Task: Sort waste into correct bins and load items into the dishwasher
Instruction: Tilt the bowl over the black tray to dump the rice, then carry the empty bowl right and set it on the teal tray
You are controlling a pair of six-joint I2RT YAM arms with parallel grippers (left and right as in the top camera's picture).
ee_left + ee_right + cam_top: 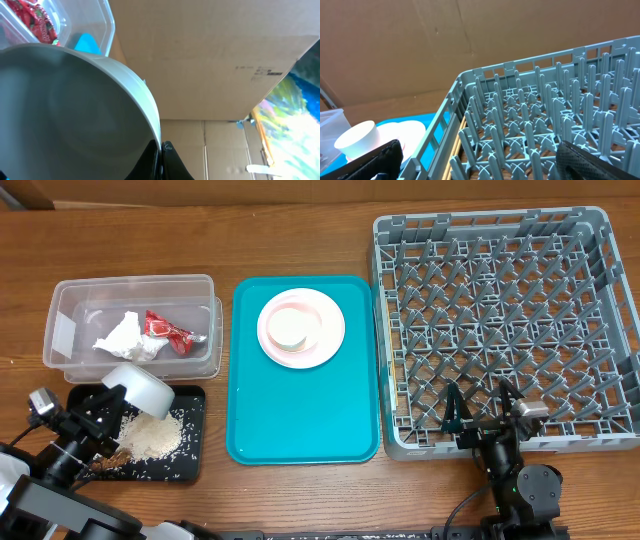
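Note:
My left gripper (pixel 118 388) is shut on the rim of the pale grey bowl (pixel 143 389), held tilted over the black tray (pixel 192 442), where brownish scraps with white grains (pixel 152 436) lie. In the left wrist view the bowl (pixel 75 110) fills much of the frame's left half, its rim pinched between the fingers (pixel 161 152). The clear tub (pixel 70 295) holds the white napkin (pixel 125 338) and red wrapper (pixel 167 329). The pink plate (pixel 328 335), smaller pink dish (pixel 300 307) and white cup (pixel 290 330) are stacked on the teal tray (pixel 305 420). My right gripper (pixel 484 404) is open and empty over the grey dish rack's (pixel 505 320) front edge.
The rack (pixel 545 125) has upright pegs throughout and stands at the right of the table. The cup (pixel 357 140) and the teal tray's edge show left of it in the right wrist view. Cardboard boxes stand behind the table.

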